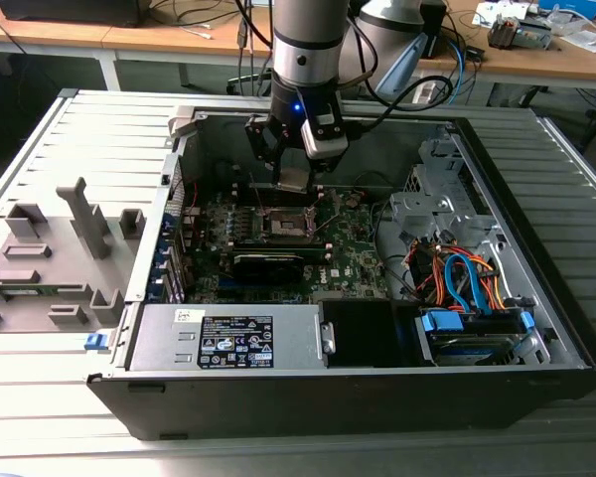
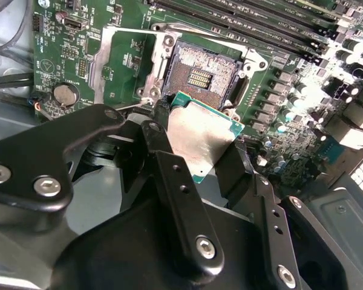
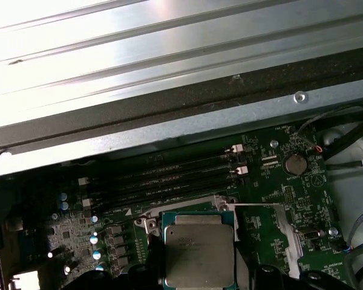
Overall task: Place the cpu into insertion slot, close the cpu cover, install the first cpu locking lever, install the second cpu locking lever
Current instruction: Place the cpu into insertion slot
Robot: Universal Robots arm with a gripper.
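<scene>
cpu (image 2: 202,136) clamped at two opposite edges in the tool (image 2: 199,152), fingers (image 2: 152,136) closed on it, pale metal top facing the wrist cameras. Held just above the insertion slot (image 2: 202,75) on the motherboard (image 1: 348,253), not seated. Slot contacts bare. cpu cover (image 2: 98,66) swung open, lying beside the slot

Ext cam high over open case (image 1: 377,393), wrist cams close, sharing socket (image 2: 202,75)
</scene>
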